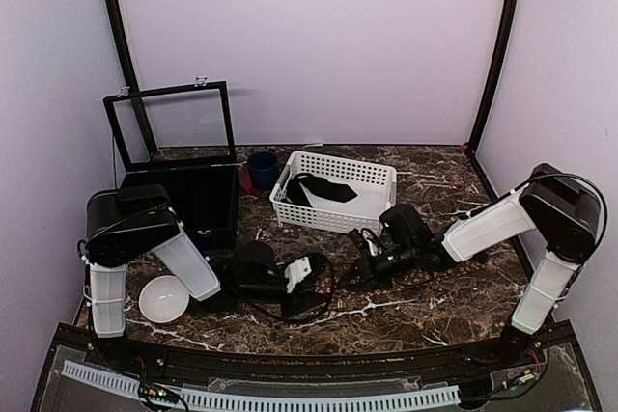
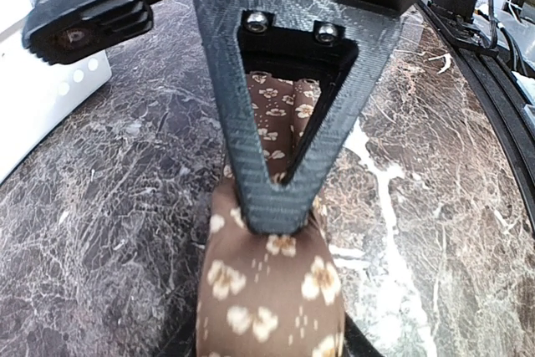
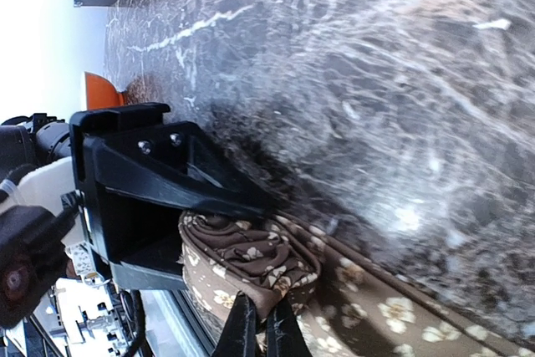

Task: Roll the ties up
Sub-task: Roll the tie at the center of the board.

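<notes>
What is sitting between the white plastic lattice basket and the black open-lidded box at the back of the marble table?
A dark blue cup stands there, with a small red object at its foot; the top view shows both.

Pale lilac walls (image 1: 319,45), dark marble tbl (image 1: 435,315).
Walls plain at far, L & R; black posts (image 1: 498,45) in far corners; tbl brown w/ white veins; light even.

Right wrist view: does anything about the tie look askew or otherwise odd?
The tie is bunched into loose, uneven folds instead of a neat coil, just above the right gripper, which is shut on its cloth. Nothing looks spilled or damaged.
</notes>
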{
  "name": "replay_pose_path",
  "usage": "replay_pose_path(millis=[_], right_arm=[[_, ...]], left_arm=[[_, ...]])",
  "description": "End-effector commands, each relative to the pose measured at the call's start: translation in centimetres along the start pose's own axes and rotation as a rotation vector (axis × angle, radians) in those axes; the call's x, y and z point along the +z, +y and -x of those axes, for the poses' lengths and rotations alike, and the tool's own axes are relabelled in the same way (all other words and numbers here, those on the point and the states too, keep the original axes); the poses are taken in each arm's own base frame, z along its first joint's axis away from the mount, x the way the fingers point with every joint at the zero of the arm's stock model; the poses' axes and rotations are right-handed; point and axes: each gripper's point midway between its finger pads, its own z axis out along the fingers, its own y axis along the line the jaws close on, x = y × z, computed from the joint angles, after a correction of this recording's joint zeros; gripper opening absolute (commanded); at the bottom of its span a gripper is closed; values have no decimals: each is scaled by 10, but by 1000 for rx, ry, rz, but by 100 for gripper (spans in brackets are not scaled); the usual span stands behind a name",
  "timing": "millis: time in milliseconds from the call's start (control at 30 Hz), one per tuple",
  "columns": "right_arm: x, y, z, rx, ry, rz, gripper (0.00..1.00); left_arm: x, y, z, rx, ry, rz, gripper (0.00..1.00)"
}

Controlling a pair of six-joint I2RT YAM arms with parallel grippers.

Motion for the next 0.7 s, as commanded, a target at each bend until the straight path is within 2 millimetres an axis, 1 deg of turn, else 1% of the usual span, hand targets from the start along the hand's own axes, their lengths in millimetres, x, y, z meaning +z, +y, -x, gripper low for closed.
replay_pose_path(millis=[0, 33, 100, 167, 300, 400, 500, 600, 667], right_arm=[[-6, -20, -5, 8, -2, -21, 0], [-5, -23, -6, 10, -1, -24, 0], [-3, -28, -8, 17, 6, -33, 0], [0, -35, -12, 28, 18, -46, 0], [3, -49, -19, 55, 37, -75, 0], [4, -56, -23, 72, 47, -98, 0], [4, -59, -24, 80, 47, -102, 0], [5, -52, -21, 73, 44, -72, 0], [4, -47, -17, 61, 37, -61, 0]], left_arm=[[-17, -7, -78, -74, 248, -8, 41], [-18, -7, -76, -75, 231, -10, 43], [-21, -8, -66, -76, 167, -8, 52], [-23, -9, -53, -76, 88, -9, 60], [-18, -12, -39, -85, -1, -34, 71], [-11, -12, -32, -84, -54, -33, 74], [-1, -10, -30, -79, -72, -33, 74], [12, -11, -32, -72, -62, -42, 73], [21, -11, -34, -54, -34, -46, 69]])
